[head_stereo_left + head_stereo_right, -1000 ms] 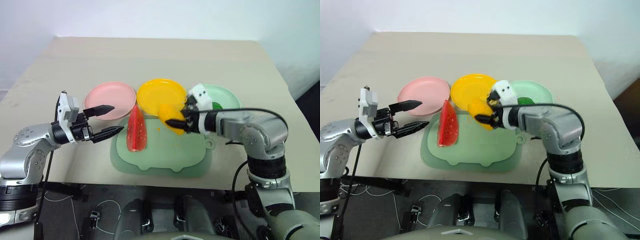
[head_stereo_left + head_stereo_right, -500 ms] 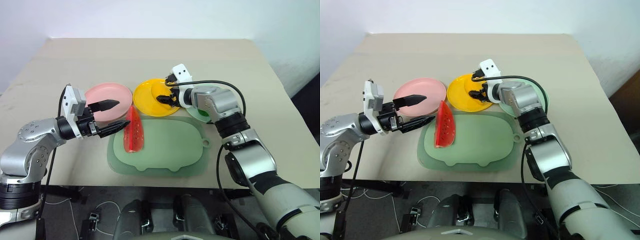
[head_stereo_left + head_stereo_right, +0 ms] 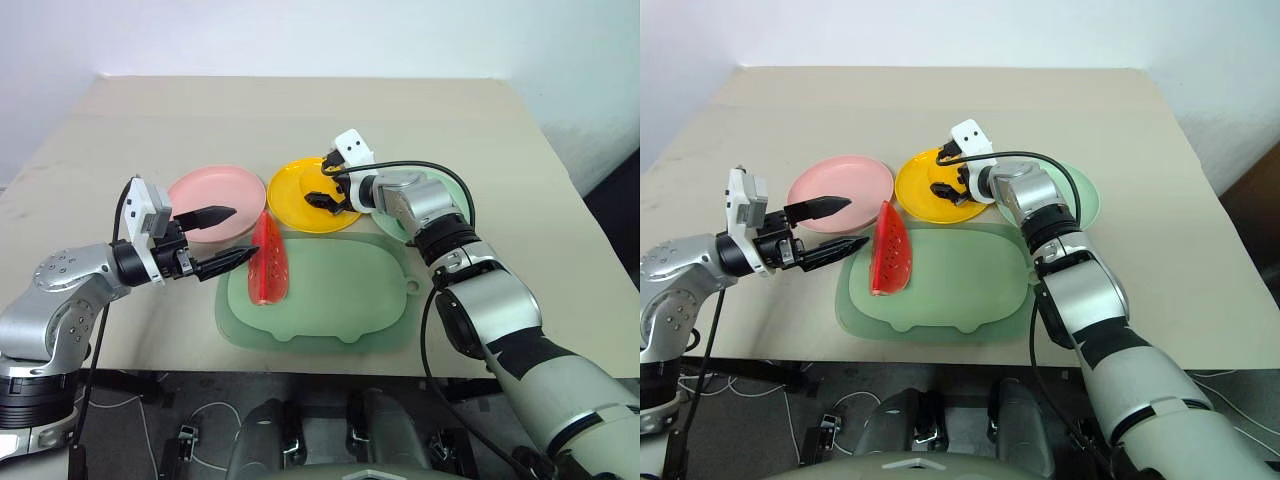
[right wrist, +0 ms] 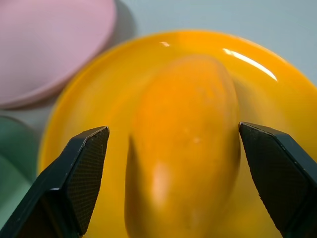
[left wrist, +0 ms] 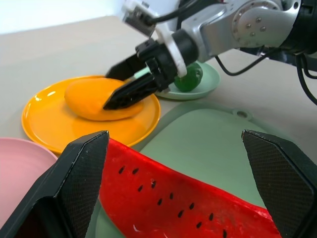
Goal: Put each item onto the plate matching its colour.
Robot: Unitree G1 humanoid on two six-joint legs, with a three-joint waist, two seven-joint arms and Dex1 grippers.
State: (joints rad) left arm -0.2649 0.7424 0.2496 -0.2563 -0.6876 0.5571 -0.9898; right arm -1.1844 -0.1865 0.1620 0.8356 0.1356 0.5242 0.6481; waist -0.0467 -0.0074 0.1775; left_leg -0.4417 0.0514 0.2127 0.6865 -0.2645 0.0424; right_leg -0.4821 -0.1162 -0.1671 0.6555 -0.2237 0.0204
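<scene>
Your watermelon wedge (image 3: 271, 259) lies on the green mat (image 3: 330, 295), beside the pink plate (image 3: 215, 190) — it looks light, stiff and slick, so take it across its flat red faces near the middle. The left pincer (image 3: 222, 238) hovers just beside it, fingers apart. The right pincer (image 4: 168, 163) stands spread around the mango (image 4: 185, 144), which sits on the yellow plate (image 3: 300, 195) — released, by the look of it.
</scene>
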